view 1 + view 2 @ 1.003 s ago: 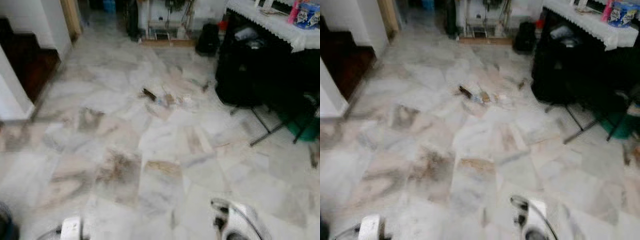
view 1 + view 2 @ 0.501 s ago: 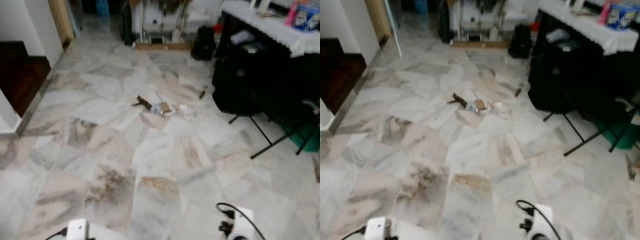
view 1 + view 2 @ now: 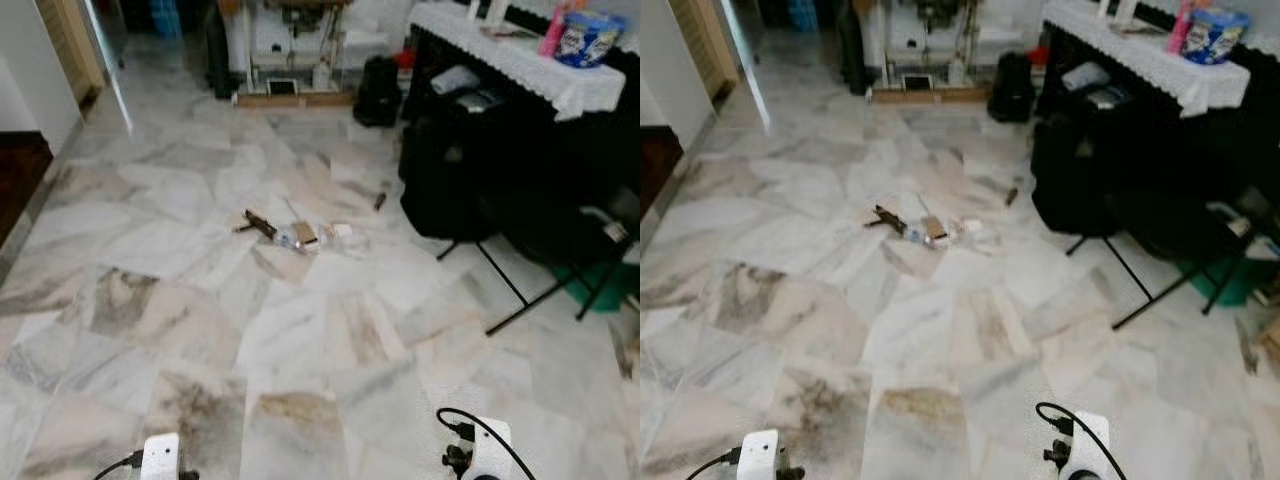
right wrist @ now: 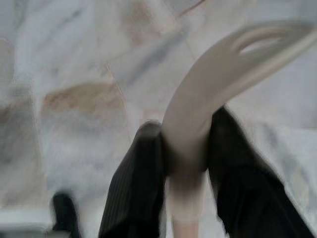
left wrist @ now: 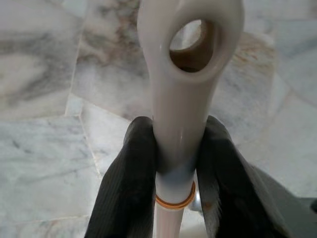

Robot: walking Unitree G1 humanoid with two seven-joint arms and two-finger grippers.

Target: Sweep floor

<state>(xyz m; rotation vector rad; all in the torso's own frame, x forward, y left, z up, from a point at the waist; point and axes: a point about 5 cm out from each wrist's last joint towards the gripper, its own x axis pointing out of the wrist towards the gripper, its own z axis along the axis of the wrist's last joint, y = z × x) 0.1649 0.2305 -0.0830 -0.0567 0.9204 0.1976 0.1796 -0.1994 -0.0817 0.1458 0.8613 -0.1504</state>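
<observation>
Marble floor (image 3: 330, 330) carries scattered litter (image 3: 300, 236) mid-room, left of a black folding chair (image 3: 470, 180) and draped table (image 3: 520, 65). Left gripper (image 5: 171, 163) pinches a white handle (image 5: 185, 74); right gripper (image 4: 185, 163) clamps another pale handle (image 4: 218, 79).

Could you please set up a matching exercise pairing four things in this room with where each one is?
Things:
1. litter pile
2. blue tub
3. white handle with a round hole
4. black bag

Places:
A. on the table with the white lace cloth
B. clamped between the left gripper's fingers
C. on the marble floor, mid-room
D. on the floor by the far wall

Pairs: 1-C, 2-A, 3-B, 4-D
</observation>
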